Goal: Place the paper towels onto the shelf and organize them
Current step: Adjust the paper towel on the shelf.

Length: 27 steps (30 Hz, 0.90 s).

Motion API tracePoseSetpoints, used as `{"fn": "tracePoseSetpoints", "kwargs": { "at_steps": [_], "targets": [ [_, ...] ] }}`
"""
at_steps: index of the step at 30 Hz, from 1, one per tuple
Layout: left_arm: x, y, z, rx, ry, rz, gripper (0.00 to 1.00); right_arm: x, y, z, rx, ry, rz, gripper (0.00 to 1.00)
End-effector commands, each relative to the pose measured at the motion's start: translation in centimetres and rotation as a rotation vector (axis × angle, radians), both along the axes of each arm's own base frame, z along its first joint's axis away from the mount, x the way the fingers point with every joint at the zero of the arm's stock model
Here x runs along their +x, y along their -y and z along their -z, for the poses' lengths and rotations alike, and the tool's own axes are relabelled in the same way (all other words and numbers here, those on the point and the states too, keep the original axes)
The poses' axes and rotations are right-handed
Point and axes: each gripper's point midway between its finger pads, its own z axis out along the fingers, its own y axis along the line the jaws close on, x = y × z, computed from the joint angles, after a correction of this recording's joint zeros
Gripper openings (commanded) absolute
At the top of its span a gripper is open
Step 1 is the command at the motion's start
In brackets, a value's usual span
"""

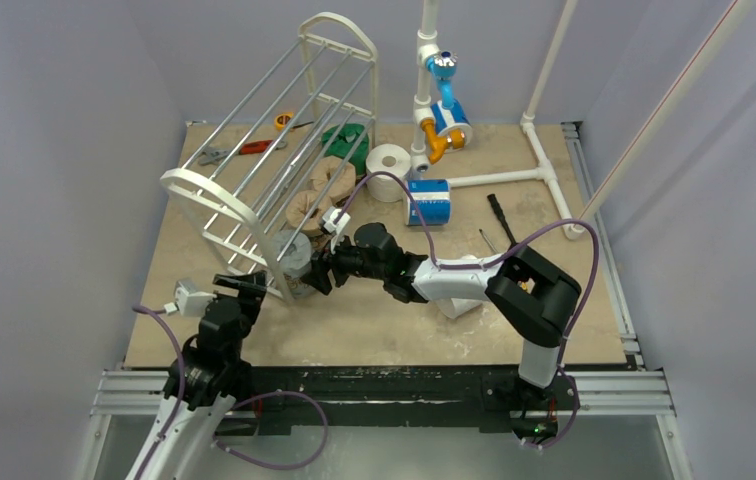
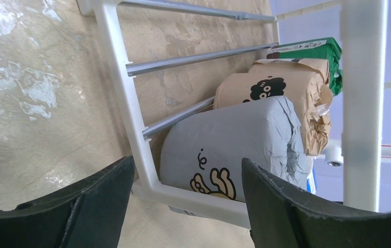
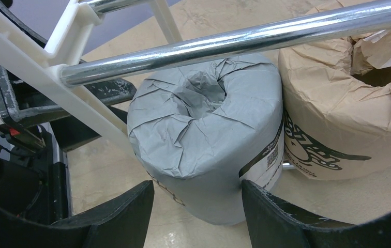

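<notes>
Your right end effector (image 3: 197, 188) straddles the grey paper towel roll (image 3: 204, 129) inside the shelf (image 3: 235, 42), grip unclear; your left end effector (image 2: 188, 163) gapes empty at the shelf's frame.

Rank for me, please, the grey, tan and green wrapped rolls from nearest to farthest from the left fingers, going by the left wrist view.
From the left fingers:
1. grey roll: directly ahead, lowest in view.
2. tan roll: just behind the grey one.
3. green roll: farthest back, upper right.
</notes>
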Motion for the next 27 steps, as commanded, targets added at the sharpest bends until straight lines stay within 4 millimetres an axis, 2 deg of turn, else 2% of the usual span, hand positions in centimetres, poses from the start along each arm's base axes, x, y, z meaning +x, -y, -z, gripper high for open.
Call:
{"fn": "tracePoseSetpoints", "kwargs": {
  "at_steps": [1,10,16,27],
  "targets": [
    [-0.6,-1.4,-6.2,-0.029,0.242,-0.044,0.75,0.0,-0.7,-1.2,0.036,0.019,-0.027,0.63],
    [0.4,0.4,-7.6,-0.055,0.302,0.033,0.76,0.0,-0.6,-1.2,0.031,0.018,-0.028,0.63],
    [0.9,1.0,-7.6,-0.076,0.324,0.054,0.77,-0.1,-0.7,-1.1,0.031,0.014,-0.032,0.63],
    [2.4,2.3,-5.5,-0.113,0.306,0.079,0.69,-0.2,-0.7,-1.0,0.033,0.01,-0.037,0.63]
  ]
}}
